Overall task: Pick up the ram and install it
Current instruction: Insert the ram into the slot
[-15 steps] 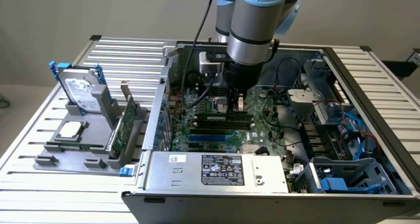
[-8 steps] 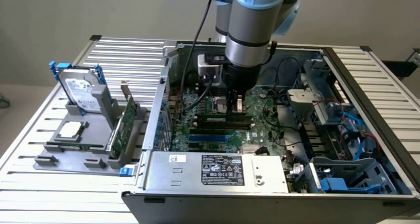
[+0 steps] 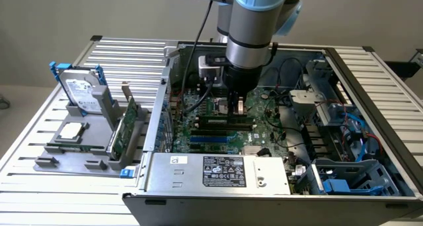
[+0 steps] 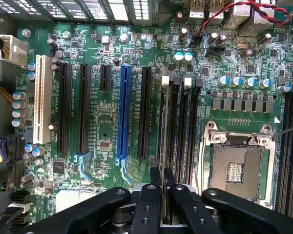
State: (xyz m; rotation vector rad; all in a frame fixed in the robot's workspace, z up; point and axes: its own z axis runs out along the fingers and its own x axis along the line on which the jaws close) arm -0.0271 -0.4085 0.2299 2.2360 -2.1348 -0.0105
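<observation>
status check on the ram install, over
Gripper shut on thin green ram stick, seen edge-on. Ram lined up over black plastic memory slots on green motherboard. No obstruction seen.

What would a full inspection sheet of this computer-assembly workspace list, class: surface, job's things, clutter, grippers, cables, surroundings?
Surface: slatted metal table carrying an open computer case.
Job's things: ram held edge-on over the black memory slots of the motherboard.
Clutter: grey parts tray with hard drive and green expansion card.
Grippers: gripper low inside the case, fingers shut on the ram.
Cables: black cable along the arm; blue cables and red-black wires in the case.
Surroundings: plain wall behind the table.
</observation>
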